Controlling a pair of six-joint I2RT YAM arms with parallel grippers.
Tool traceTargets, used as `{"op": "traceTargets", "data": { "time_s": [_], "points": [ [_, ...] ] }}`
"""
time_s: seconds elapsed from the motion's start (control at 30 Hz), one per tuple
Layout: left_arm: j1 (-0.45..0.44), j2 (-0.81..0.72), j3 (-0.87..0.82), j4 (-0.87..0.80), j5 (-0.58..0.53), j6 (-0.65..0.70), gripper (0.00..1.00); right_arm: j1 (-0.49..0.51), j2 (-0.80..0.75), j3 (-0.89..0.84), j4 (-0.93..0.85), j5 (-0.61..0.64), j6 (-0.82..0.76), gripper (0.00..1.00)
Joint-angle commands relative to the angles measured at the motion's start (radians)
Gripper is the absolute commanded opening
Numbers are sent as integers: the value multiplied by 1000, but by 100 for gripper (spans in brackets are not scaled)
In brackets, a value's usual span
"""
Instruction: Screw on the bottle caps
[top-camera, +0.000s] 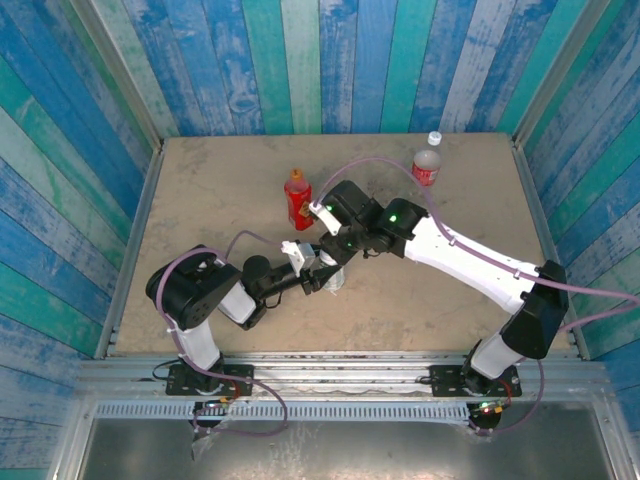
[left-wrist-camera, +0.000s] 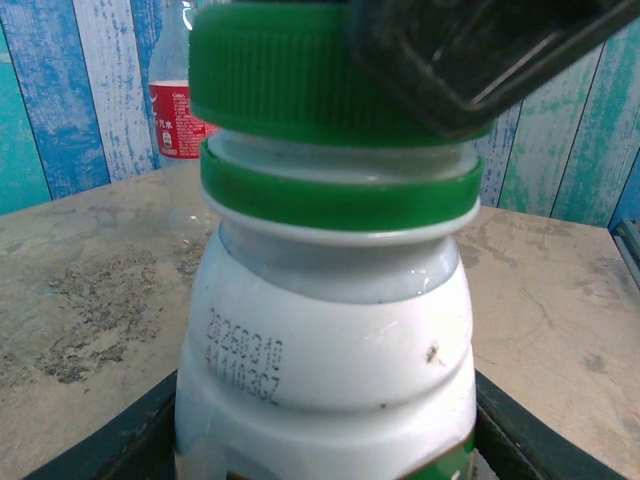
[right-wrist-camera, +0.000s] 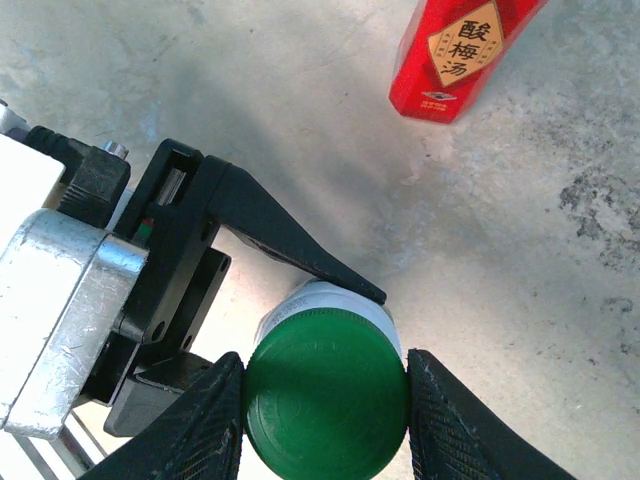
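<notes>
Mid-worktop, top view: your two arms meet over the white bottle (top-camera: 333, 279), which stands between the arm bases and the red bottle (top-camera: 298, 200). Your left fingers (right-wrist-camera: 275, 232) are clamped on the white bottle's body from either side, low on its shoulder, as the dark finger edges at the bottom corners of the left wrist view show. Your right fingers (right-wrist-camera: 215, 420) are clamped on the green cap (right-wrist-camera: 325, 395), one ribbed pad against each side of it. The cap sits over the bottle's neck. In the left wrist view a strip of white neck shows between the cap and the green collar ring (left-wrist-camera: 340, 195) below it, so the cap is not down against the ring. The red bottle stands upright on the worktop (top-camera: 200, 180), just beyond the arms. The clear bottle (top-camera: 427, 166), red-labelled, stands upright near the far right edge, well apart from both arms, with a white cap (top-camera: 434, 138) on top.
</notes>
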Motion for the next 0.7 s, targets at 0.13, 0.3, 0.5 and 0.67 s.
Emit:
{"op": "traceTargets", "data": {
  "time_s": [0.13, 0.3, 0.5, 0.67],
  "points": [
    [-7, 6, -7, -91, 23, 12, 60, 35, 36, -3, -74, 43, -15, 42],
    [-7, 9, -9, -89, 25, 12, 60, 34, 27, -13, -66, 47, 4, 43],
    [-7, 4, -10, -90, 24, 9, 60, 22, -21, -65, 8, 8, 59, 44],
    [-7, 4, -10, -90, 23, 9, 60, 19, -30, -90, 20, 2, 78, 45]
  ]
}}
